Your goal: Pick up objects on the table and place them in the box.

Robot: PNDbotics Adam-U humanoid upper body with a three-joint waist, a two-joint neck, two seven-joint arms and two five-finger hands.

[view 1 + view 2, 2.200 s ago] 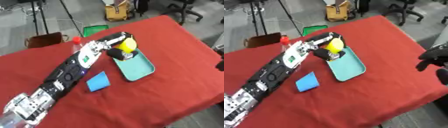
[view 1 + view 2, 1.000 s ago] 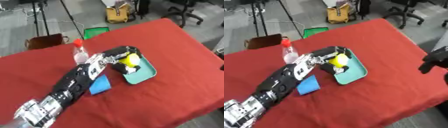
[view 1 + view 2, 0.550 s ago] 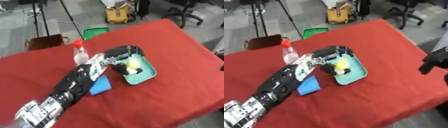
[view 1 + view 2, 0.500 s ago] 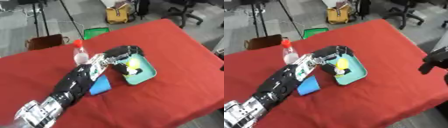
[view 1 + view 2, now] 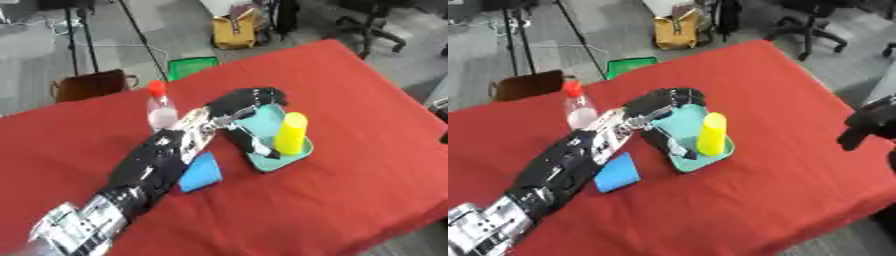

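Note:
A yellow cylinder (image 5: 290, 133) stands upright in the teal tray-like box (image 5: 293, 158) near the middle of the red table. My left hand (image 5: 238, 102) hovers over the box's left half. It is open, with fingers arched above and thumb low, just left of the cylinder and apart from it. A clear bottle with a red cap (image 5: 159, 107) stands to the left of my forearm. A blue cup lies on its side on the cloth beside the arm. My right hand (image 5: 868, 124) shows dark at the right edge, off the table.
The red table (image 5: 350, 90) drops away at its right and front edges. Beyond the far edge are a green bin (image 5: 192, 67), a brown box (image 5: 87, 85), a yellow bag (image 5: 234, 34), a tripod and office chairs.
My left hand lowered the yellow cylinder into the box, let go and opened. The cylinder now stands free to the right of the hand.

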